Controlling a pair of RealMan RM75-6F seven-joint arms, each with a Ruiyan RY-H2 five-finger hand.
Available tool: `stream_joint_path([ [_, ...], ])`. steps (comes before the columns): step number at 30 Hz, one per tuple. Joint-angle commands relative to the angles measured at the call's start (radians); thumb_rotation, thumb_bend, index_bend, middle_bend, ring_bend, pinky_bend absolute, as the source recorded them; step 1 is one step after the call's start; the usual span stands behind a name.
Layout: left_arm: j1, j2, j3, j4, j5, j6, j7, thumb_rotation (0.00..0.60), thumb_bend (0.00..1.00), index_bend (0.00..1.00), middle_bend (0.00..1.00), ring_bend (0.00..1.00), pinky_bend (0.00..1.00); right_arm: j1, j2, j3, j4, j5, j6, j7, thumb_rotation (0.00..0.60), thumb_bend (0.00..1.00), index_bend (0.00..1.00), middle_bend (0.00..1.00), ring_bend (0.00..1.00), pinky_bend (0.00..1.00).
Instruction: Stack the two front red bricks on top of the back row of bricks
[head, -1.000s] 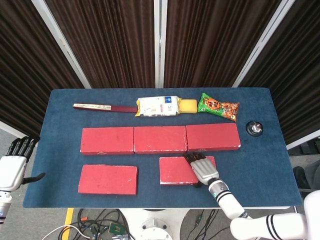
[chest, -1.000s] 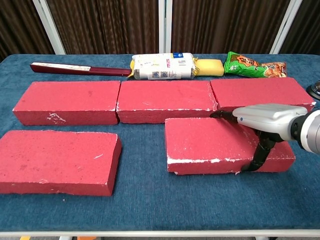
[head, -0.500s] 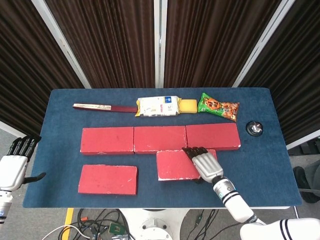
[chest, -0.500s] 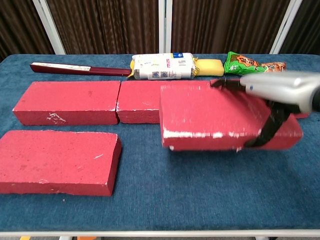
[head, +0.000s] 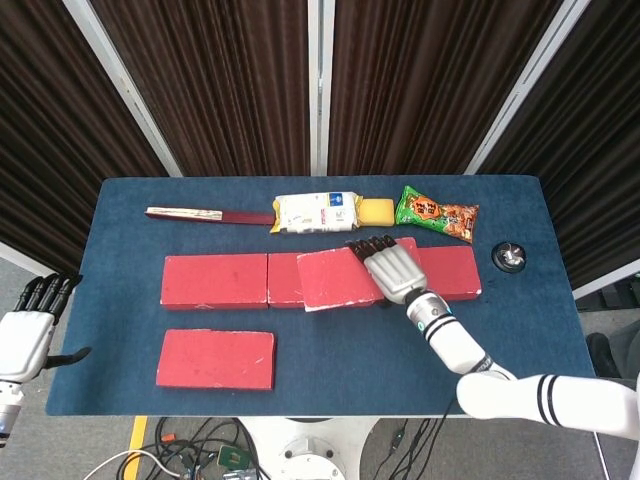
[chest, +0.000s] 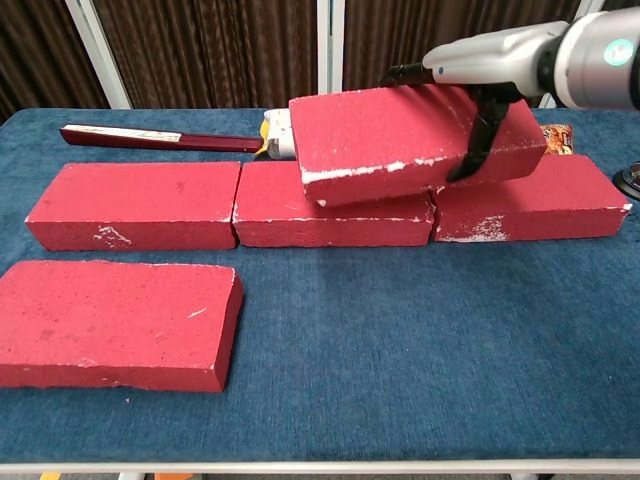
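I am gripping the stiff, probably heavy red brick (chest: 400, 140) by its right end in my right hand (head: 392, 271), holding it tilted above the back row of bricks (chest: 140, 205), my left hand (head: 25, 335) hanging empty, fingers apart, off the desk.

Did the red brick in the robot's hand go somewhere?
Yes. The held brick in the right hand rose off the table and moved back, now tilted over the back row of bricks.
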Motion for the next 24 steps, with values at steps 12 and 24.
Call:
stream_joint_path([
  [12,-0.003,-0.001,-0.001,0.021,-0.007,-0.011,-0.038,0.600,0.00,0.00,0.00,0.00,0.02,0.117,-0.078,-0.059,0.193,0.173,-0.146,0.082,0.600,0.18,0.00,0.17,0.08,0.18],
  [24,-0.004,0.001,0.000,0.031,0.002,-0.005,-0.063,0.600,0.00,0.00,0.00,0.00,0.02,0.127,-0.092,-0.086,0.219,0.175,-0.160,0.165,0.600,0.18,0.00,0.17,0.08,0.18],
])
